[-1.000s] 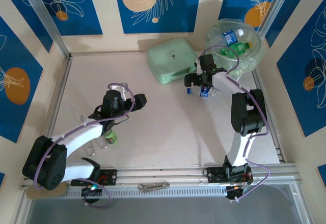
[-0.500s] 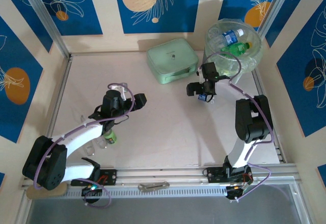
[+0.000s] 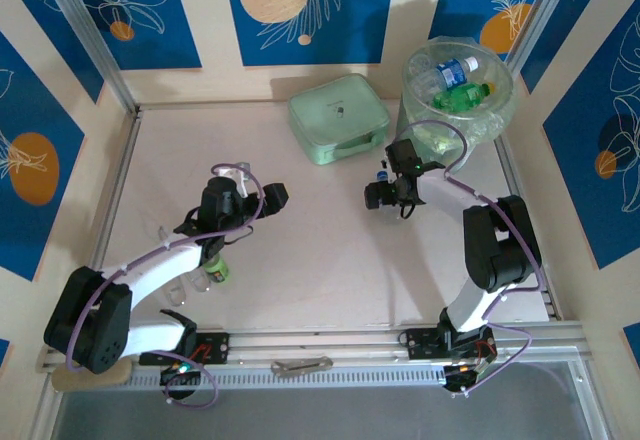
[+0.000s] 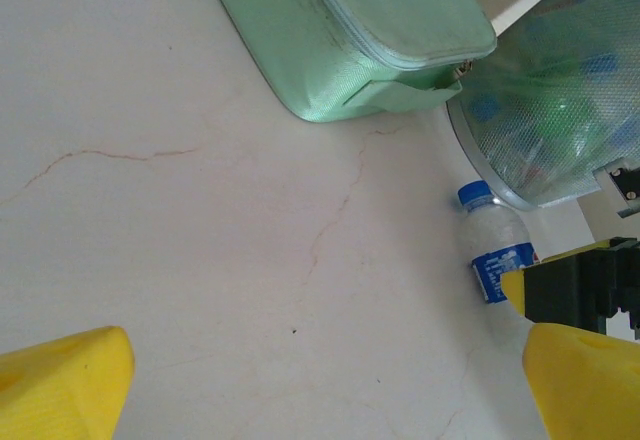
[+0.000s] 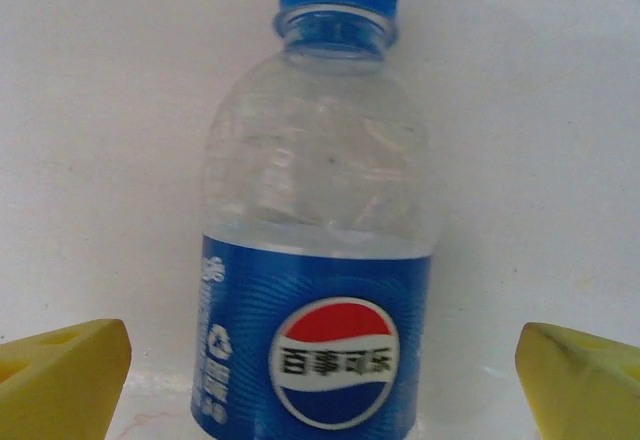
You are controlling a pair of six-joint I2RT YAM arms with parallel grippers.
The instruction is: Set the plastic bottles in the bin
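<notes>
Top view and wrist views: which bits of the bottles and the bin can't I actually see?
- Clear plastic bottle with blue label: base cut off by the right wrist view's bottom edge.
- Small green bottle: mostly hidden under the left arm, top view.
- Tall translucent bin: contents blurred through its wall, left wrist view; uncountable.

Table layout, far right corner to near left.
Tall round translucent grey-green bin (image 3: 500,112) stands at the far right of the table (image 3: 300,250), with several small plastic bottles (image 3: 457,70) lying in it. Flat mint-green rectangular case (image 3: 338,117) lies just left of the bin. One clear blue-labelled plastic bottle (image 5: 315,260) lies on the table before the bin, between the spread fingers of the right hand (image 5: 325,370). A green plastic bottle (image 3: 217,272) lies near left, beside the left arm.
</notes>
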